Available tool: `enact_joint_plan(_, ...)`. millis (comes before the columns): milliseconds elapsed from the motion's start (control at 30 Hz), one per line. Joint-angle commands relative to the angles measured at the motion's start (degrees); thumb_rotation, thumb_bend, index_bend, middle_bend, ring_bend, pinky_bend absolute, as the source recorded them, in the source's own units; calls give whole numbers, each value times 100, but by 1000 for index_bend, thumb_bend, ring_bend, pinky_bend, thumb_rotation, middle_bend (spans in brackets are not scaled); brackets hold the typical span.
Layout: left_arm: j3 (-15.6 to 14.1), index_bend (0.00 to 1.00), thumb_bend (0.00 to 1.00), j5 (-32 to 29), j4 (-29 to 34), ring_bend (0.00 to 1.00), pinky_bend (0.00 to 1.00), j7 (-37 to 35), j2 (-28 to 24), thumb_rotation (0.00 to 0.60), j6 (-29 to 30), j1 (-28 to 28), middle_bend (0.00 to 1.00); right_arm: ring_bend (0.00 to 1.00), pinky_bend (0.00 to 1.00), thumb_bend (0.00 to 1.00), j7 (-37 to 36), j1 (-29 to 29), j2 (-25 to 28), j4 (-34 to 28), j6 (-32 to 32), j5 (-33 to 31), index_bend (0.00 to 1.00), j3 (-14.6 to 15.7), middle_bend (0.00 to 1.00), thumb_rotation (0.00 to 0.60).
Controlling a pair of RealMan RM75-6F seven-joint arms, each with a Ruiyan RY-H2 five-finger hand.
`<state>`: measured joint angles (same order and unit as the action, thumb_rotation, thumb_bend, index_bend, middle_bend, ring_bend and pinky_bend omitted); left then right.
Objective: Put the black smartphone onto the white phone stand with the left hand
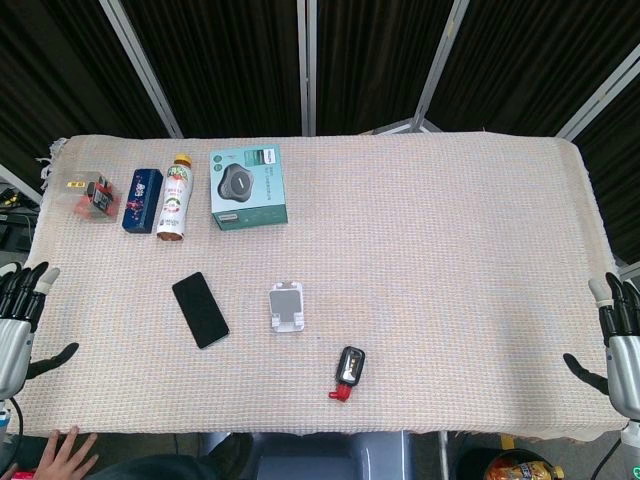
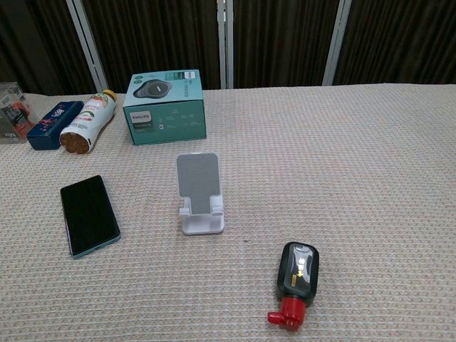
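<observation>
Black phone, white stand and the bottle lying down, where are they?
Flat black smartphone (image 2: 89, 214), chest view, middle of its dark screen.
White plastic phone stand (image 2: 198, 175), chest view, its upright back plate.
Lying white bottle (image 1: 175, 200), head view, its label.

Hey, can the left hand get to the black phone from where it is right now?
Probably yes. The left hand waits open at the table's left edge, and only bare cloth lies between it and the black smartphone, which lies flat, apart from the white phone stand.
</observation>
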<state>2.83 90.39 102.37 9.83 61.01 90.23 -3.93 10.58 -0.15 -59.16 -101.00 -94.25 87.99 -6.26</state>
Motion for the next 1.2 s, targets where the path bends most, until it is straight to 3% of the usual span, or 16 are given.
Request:
enact_joint_plan(33,-1,0,0,-3,1,0,0,13,5,600,-5,-1,0,0,0,0,0,-2,1,2,-2,-3,0,-1,0,600)
enact_joint_plan(333,-14,0,0,-99,20,0,0,153,19,600,-390,-175,0,0,0,0,-55,-2,32,-57,16,-33,0,-12,0,600)
enact_joint_plan(400,99,0,0,-199,-53,0,0,198,47,600,-829,-482,0,0,0,0,-34,12,43,-82,35,-84,0,-43,0,600)
enact_joint_plan(500,444,0,0,-373,-898,0,0,217,583,600,-2283,-1599,0,0,0,0,141,105,-19,-44,219,-341,0,-127,0,600)
enact_joint_plan(700,484,1,0,-153,-2148,0,11,181,1381,600,-3423,-2633,0,0,0,0,381,215,-113,24,414,-732,0,-260,0,600)
enact_joint_plan(800,423,33,0,-32,-2496,37,94,13,1582,600,-3777,-2956,6,0,0,0,418,232,-138,56,454,-883,0,-308,0,600)
enact_joint_plan(867,341,102,0,112,-2680,114,154,-101,1661,600,-3964,-3153,60,0,0,0,429,234,-141,79,459,-969,0,-340,0,600)
enact_joint_plan(967,186,170,0,395,-2882,173,187,-281,1716,600,-4082,-3373,127,0,0,0,415,220,-134,114,444,-1081,0,-382,0,600)
enact_joint_plan(1200,-411,229,0,1208,-3277,180,198,-962,1665,600,-3923,-3698,134,0,0,0,319,173,-89,202,445,-1288,0,-428,0,600)
